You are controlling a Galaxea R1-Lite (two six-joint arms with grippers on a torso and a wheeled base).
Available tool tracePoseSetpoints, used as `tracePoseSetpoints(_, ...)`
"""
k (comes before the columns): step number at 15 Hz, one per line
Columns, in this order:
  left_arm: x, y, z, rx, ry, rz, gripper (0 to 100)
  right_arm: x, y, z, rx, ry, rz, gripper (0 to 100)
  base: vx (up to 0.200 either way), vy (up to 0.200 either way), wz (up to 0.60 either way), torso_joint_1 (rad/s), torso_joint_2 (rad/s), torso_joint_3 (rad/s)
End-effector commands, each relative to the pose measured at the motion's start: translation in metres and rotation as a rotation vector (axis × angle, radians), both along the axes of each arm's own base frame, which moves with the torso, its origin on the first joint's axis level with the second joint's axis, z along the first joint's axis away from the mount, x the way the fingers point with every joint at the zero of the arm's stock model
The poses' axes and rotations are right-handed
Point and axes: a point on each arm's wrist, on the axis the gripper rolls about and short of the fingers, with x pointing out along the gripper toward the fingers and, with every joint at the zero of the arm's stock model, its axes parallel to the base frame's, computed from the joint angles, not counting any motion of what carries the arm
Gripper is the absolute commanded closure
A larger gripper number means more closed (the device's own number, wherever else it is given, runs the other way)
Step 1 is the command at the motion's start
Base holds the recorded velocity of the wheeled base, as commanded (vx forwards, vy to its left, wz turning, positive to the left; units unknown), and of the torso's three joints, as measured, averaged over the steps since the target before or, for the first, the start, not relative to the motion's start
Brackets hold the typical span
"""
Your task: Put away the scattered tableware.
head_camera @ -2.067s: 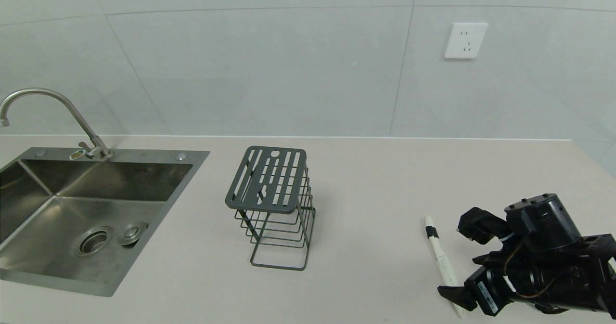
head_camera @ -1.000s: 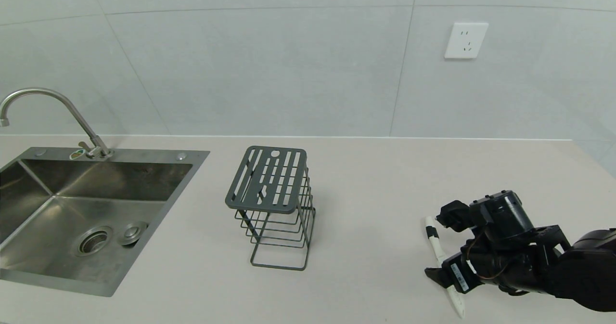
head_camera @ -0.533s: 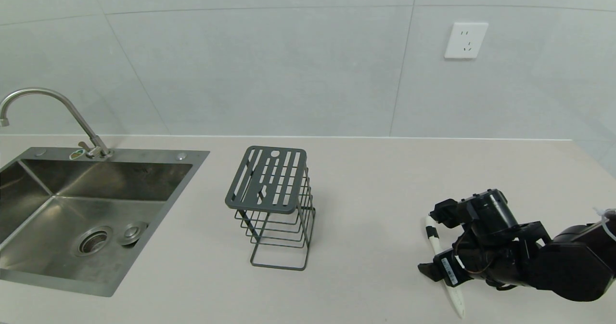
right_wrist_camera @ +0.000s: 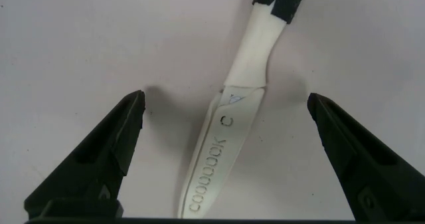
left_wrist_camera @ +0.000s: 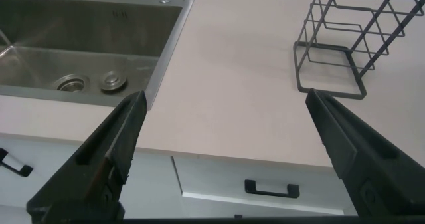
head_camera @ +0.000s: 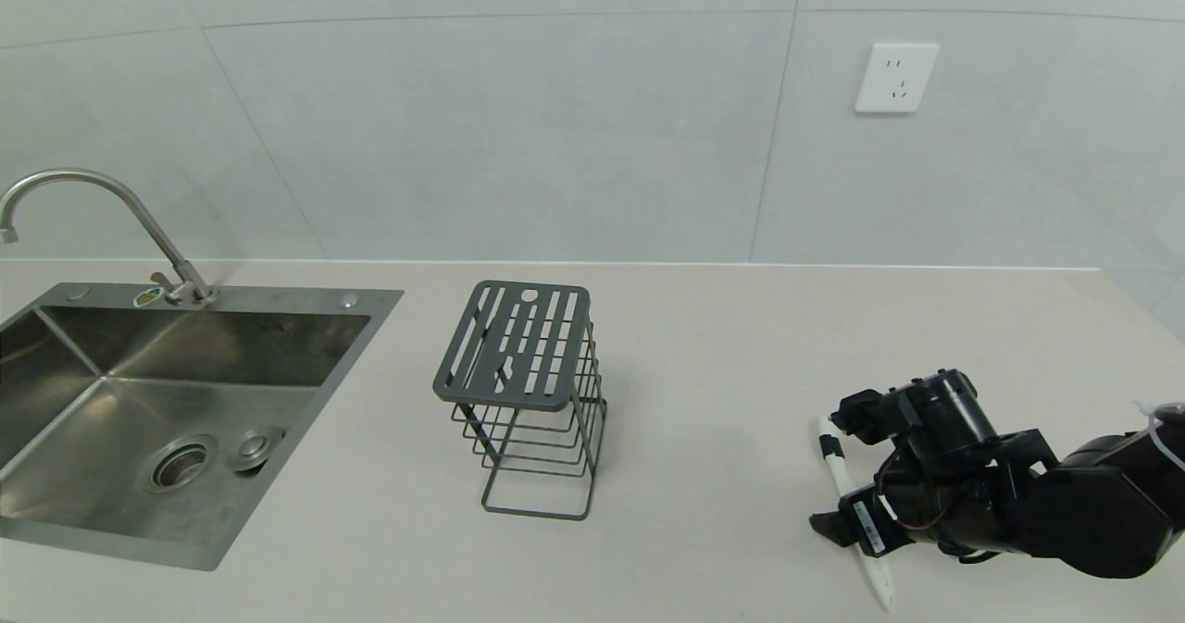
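Note:
A white knife (head_camera: pixel 837 468) with a black band on its handle lies flat on the pale counter at the right. My right gripper (head_camera: pixel 838 473) is open and low over it, one finger on each side of the blade. In the right wrist view the knife (right_wrist_camera: pixel 234 127) runs lengthwise between the two spread fingers (right_wrist_camera: pixel 106 157), which do not touch it. A dark grey wire rack (head_camera: pixel 523 392) with a slotted top stands mid-counter. My left gripper (left_wrist_camera: pixel 225 94) is open with nothing in it, near the counter's front edge between sink and rack (left_wrist_camera: pixel 339 51).
A steel sink (head_camera: pixel 370 313) with a curved faucet (head_camera: pixel 93 206) takes up the left of the counter. A wall outlet (head_camera: pixel 895 77) sits on the tiled wall behind. A drawer handle (left_wrist_camera: pixel 271 187) shows below the counter edge.
My right gripper has moved left and down from beside the knife until its open fingers straddle the blade. In the last half second it barely shifted. Knife and rack have stayed put.

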Motion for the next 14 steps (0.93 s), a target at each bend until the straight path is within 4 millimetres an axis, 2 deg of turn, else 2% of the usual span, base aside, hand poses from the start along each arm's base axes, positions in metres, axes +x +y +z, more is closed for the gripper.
tracePoseSetpoints(1, 0.0, 0.0, 0.0, 0.0, 0.0, 0.0, 0, 0.002, -0.004, -0.005, -0.005, 0.018, -0.017, 100, 0.0, 0.0, 0.0, 0.0, 0.0, 0.0)
tracePoseSetpoints(7, 0.0, 0.0, 0.0, 0.001, 0.0, 0.0, 0, -0.006, -0.015, -0.015, -0.015, 0.07, -0.025, 100, 0.0, 0.0, 0.0, 0.0, 0.0, 0.0)
tracePoseSetpoints(8, 0.0, 0.0, 0.0, 0.003, 0.0, 0.0, 0, -0.004, -0.014, -0.009, -0.002, 0.042, -0.023, 100, 0.0, 0.0, 0.0, 0.0, 0.0, 0.0)
tracePoseSetpoints(9, 0.0, 0.0, 0.0, 0.003, 0.0, 0.0, 0, 0.002, -0.012, 0.005, 0.027, -0.02, -0.018, 100, 0.0, 0.0, 0.0, 0.0, 0.0, 0.0)
tracePoseSetpoints(10, 0.0, 0.0, 0.0, 0.003, 0.0, 0.0, 0, 0.002, -0.012, 0.006, 0.029, -0.023, -0.018, 100, 0.0, 0.0, 0.0, 0.0, 0.0, 0.0)
tracePoseSetpoints(11, 0.0, 0.0, 0.0, 0.001, 0.0, 0.0, 0, -0.001, -0.007, 0.028, 0.079, -0.094, 0.021, 100, 0.0, 0.0, 0.0, 0.0, 0.0, 0.0)
tracePoseSetpoints(14, 0.0, 0.0, 0.004, 0.0, -0.04, -0.001, 0, -0.02, 0.004, 0.05, 0.115, -0.16, 0.093, 100, 0.0, 0.0, 0.0, 0.0, 0.0, 0.0)
